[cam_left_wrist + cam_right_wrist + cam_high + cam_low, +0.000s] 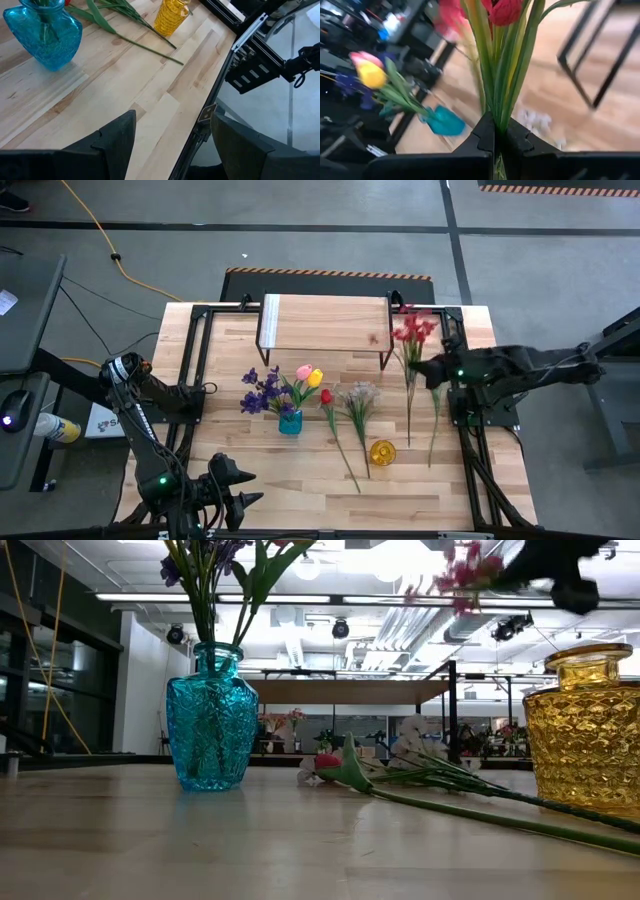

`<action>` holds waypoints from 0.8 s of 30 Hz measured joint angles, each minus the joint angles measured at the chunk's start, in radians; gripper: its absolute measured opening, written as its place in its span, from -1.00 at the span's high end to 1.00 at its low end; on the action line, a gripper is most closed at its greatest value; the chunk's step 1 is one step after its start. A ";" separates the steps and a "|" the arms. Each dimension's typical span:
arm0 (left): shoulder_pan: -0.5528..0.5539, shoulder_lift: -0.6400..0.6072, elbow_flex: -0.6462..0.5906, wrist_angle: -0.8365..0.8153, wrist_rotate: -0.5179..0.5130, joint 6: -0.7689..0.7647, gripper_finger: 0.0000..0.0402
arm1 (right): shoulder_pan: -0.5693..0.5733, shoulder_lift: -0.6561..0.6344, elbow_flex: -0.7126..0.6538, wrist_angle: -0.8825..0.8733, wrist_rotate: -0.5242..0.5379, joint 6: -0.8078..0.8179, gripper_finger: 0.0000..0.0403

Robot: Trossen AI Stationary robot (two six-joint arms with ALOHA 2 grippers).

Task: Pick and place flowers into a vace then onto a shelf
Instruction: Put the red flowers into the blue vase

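My right gripper (420, 369) is shut on a bunch of red flowers (412, 330) in front of the shelf's right end; their blooms show high up in the low view (460, 575). The shelf (325, 322) stands at the table's far side. A blue vase (290, 421) holds purple, pink and yellow flowers (300, 380). A red tulip (326, 397) and a white flower (360, 394) lie flat on the table beside a yellow vase (382, 452). My left gripper (172, 150) is open and empty near the table's near left edge (235, 485). My right gripper pinches several green stems (496, 117) of the red flowers between its two shut fingers, a little below the blooms (506, 11). The fingers come level from the table's right side, across the stems. The blooms stand beyond the fingertips; the long stems (408, 415) run on toward the near edge.
Black metal frame rails (195, 370) run along the table's left and right sides. Another green stem (435, 425) lies near the right rail. Bare wood shows along the near edge (300, 500).
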 joint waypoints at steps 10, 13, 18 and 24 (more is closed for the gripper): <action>0.000 0.000 0.000 0.001 0.000 0.000 -0.43 | 0.000 0.020 0.184 -0.003 0.098 -0.233 0.99; 0.000 0.000 0.000 0.001 0.000 0.000 -0.43 | 0.000 0.040 0.204 0.021 0.097 -0.286 0.99; 0.000 0.000 0.000 0.001 -0.002 0.000 -0.43 | 0.002 0.076 0.207 0.115 0.082 -0.362 0.99; 0.000 0.000 0.000 0.003 -0.002 -0.003 -0.43 | 0.002 0.121 0.206 0.250 0.036 -0.446 0.99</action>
